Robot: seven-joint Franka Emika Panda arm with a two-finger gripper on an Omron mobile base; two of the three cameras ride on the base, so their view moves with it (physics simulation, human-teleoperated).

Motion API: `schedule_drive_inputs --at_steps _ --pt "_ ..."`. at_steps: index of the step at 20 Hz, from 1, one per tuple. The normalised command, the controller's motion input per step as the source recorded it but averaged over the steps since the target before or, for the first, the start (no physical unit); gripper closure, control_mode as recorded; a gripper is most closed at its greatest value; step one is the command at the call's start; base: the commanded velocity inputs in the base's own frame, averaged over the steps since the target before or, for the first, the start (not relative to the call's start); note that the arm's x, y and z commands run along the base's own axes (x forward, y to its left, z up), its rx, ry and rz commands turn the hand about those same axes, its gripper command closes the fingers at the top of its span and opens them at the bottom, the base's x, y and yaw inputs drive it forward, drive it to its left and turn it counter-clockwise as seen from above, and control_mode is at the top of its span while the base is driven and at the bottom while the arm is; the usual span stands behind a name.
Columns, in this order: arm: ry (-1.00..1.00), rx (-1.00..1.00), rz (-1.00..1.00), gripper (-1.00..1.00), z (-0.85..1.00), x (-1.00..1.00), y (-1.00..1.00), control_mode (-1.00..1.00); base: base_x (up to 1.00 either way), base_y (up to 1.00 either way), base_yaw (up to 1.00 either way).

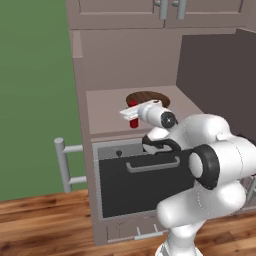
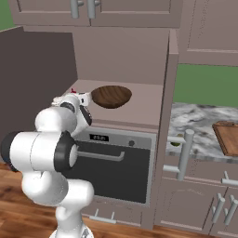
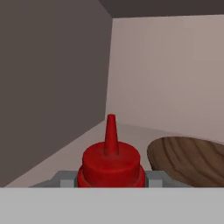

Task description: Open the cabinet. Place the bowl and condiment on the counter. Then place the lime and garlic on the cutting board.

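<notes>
The tall cabinet [image 2: 121, 51] stands open, its door [image 2: 179, 153] swung out at 9 o'clock in the right base view. On the shelf inside sits the wide wooden bowl [image 2: 111, 96]. At its 9 o'clock is the small red condiment [image 3: 111, 164], upright, with the gripper [image 3: 111, 180] clamped on its 2 sides. Step in hand, likely: moving the condiment out. Next comes a carry toward the marble counter [image 2: 197, 123] beside the cutting board [image 2: 228, 137].
</notes>
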Motion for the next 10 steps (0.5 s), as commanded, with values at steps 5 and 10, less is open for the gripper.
schedule_drive_inputs --at_steps 5,10 --pt "0.00 0.00 0.00 1.00 0.19 -0.36 -0.09 -1.00 0.00 0.00 0.00" --pt "0.00 -0.01 0.00 1.00 0.22 -0.35 -0.10 -1.00 0.00 0.00 0.00"
